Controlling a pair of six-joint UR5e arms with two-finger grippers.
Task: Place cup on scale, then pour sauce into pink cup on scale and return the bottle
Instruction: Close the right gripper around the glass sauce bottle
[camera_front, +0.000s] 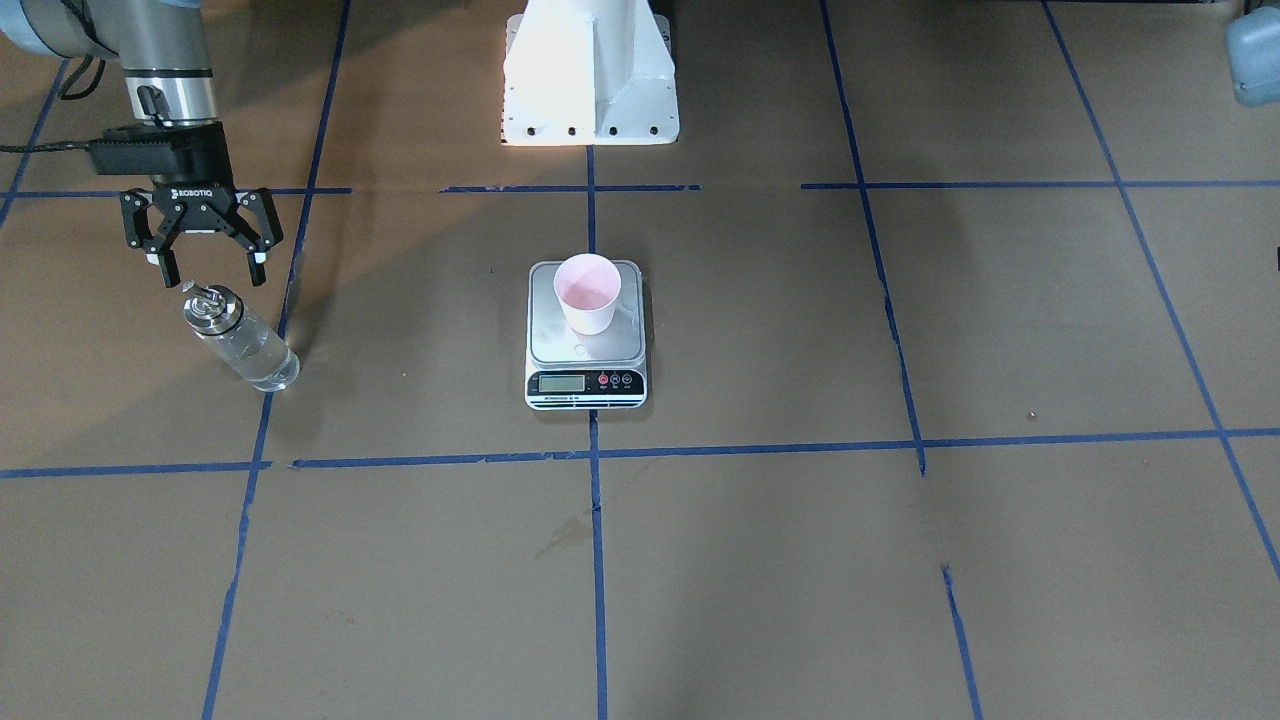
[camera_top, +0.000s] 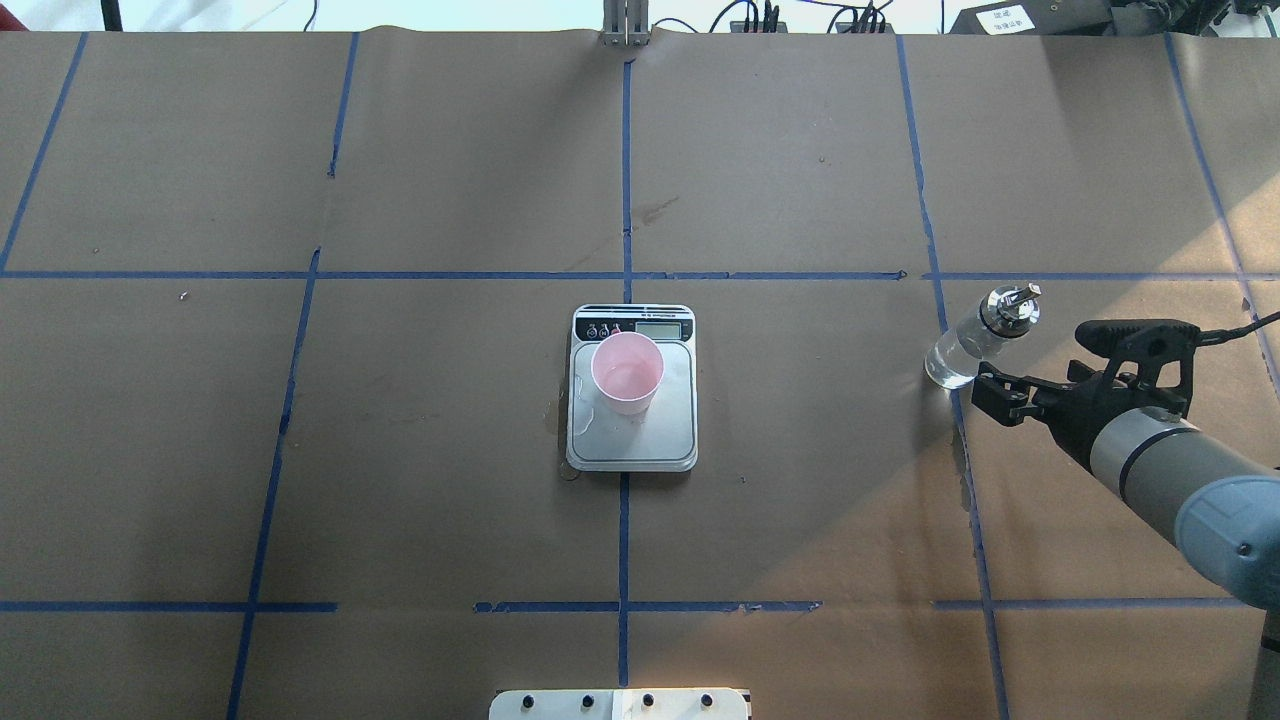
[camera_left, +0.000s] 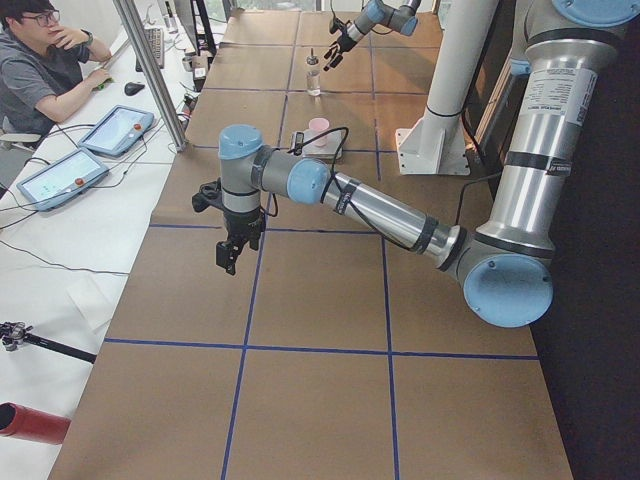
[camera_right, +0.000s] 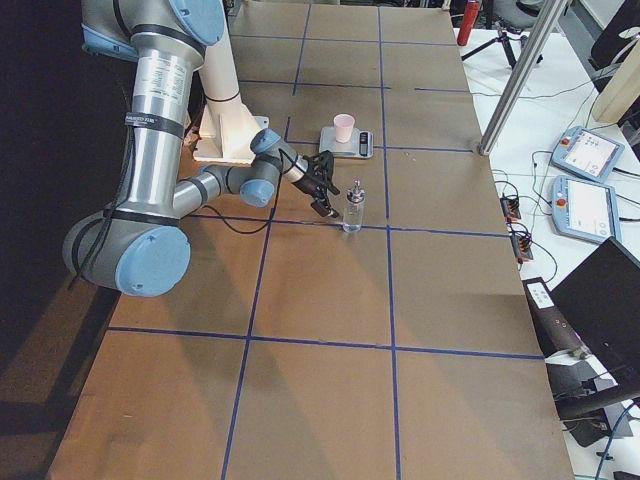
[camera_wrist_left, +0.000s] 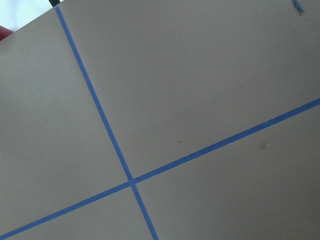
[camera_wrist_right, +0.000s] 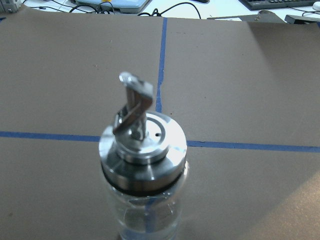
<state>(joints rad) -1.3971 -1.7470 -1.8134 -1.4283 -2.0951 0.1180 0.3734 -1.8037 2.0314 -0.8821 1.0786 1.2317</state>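
The pink cup (camera_front: 587, 292) stands upright on the silver plate of the scale (camera_front: 560, 345) at the table's middle; both also show in the overhead view, the cup (camera_top: 627, 372) and the scale (camera_top: 665, 435). The clear glass bottle (camera_front: 240, 345) with its silver cap and spout stands on the table on the robot's right side, with clear sauce in it. My right gripper (camera_front: 213, 270) is open, just behind the bottle's cap and not touching it. The right wrist view shows the cap (camera_wrist_right: 144, 150) close up. My left gripper (camera_left: 232, 255) hangs over bare table far to the left; it is open.
The robot's white pedestal (camera_front: 590, 80) stands behind the scale. Blue tape lines grid the brown paper. A small wet patch (camera_top: 556, 410) lies beside the scale. An operator (camera_left: 40, 60) sits at a side table with tablets (camera_left: 115, 128).
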